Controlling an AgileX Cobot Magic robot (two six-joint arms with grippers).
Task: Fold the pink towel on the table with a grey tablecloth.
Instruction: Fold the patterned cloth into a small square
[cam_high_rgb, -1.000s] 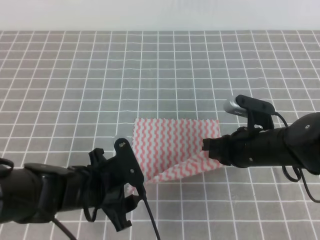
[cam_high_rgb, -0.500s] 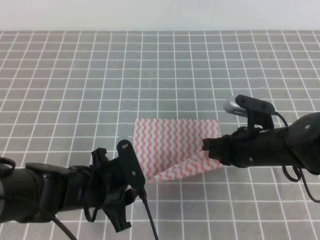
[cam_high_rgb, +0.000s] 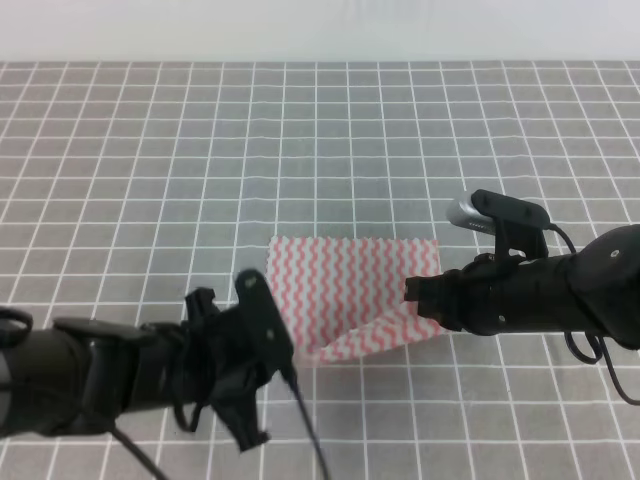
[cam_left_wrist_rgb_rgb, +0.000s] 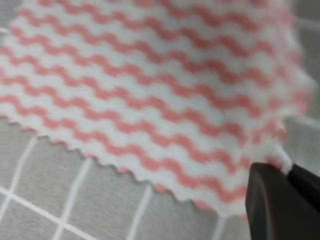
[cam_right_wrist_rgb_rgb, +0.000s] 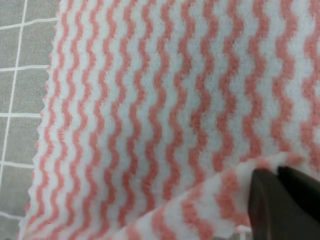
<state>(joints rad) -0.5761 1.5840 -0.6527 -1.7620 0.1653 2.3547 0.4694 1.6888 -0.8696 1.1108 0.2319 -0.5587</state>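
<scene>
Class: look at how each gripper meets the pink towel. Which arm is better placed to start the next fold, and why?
Probably both together. The right gripper is shut on a towel corner, already lifted and curled over. The left gripper pinches the other near corner. If only one, the right seems better, its corner being raised.

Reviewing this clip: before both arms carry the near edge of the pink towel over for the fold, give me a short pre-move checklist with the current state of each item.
1. Left gripper pinching a corner of the pink towel: ok, cloth sits between its fingertips in the left wrist view.
2. Right gripper pinching its corner: ok, towel edge is caught there in the right wrist view.
3. Right corner lifted off the table with a grey tablecloth: ok, it curls upward.
4. Left corner lifted: cannot tell, the arm hides it in the high view.
5. Far edge lying flat: ok.
6. Both grips equally deep: cannot tell.
</scene>
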